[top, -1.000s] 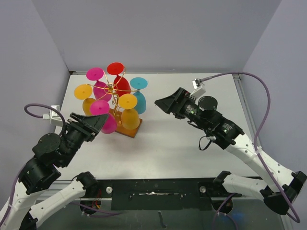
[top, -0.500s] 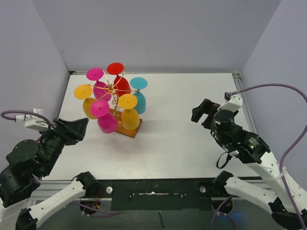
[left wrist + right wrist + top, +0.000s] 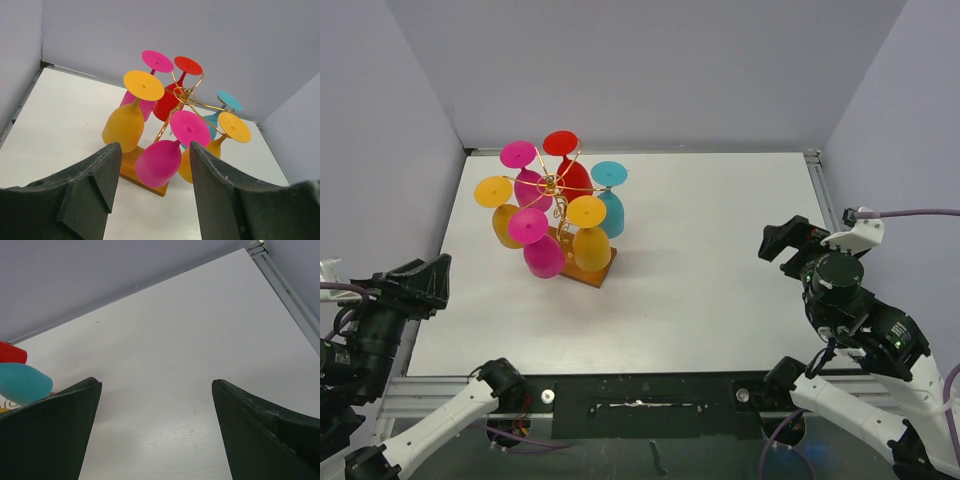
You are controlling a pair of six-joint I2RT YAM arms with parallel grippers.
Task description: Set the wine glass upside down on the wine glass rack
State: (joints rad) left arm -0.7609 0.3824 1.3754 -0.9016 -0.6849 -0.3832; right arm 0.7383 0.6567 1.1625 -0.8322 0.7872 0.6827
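The wine glass rack (image 3: pixel 556 186) is a gold wire stand on a wooden base (image 3: pixel 588 273) at the table's back left. Several coloured wine glasses hang upside down on its arms, among them a magenta one (image 3: pixel 544 257), an orange one (image 3: pixel 592 248) and a teal one (image 3: pixel 611 212). My left gripper (image 3: pixel 432 278) is open and empty at the near left, well clear of the rack. In the left wrist view the gripper (image 3: pixel 155 147) frames the rack (image 3: pixel 182 93) and the magenta glass (image 3: pixel 159 162). My right gripper (image 3: pixel 786 240) is open and empty at the right, and open in its wrist view (image 3: pixel 156 384).
Grey walls (image 3: pixel 650 70) close the table at the back and both sides. A metal rail (image 3: pixel 828 215) runs along the right edge. The right wrist view shows bare white tabletop (image 3: pixel 165 350), with the teal glass (image 3: pixel 22 382) at its left edge.
Both arms have pulled back from the rack toward the near edge, the left to the left side, the right to the right side. The glasses on the rack have not moved.
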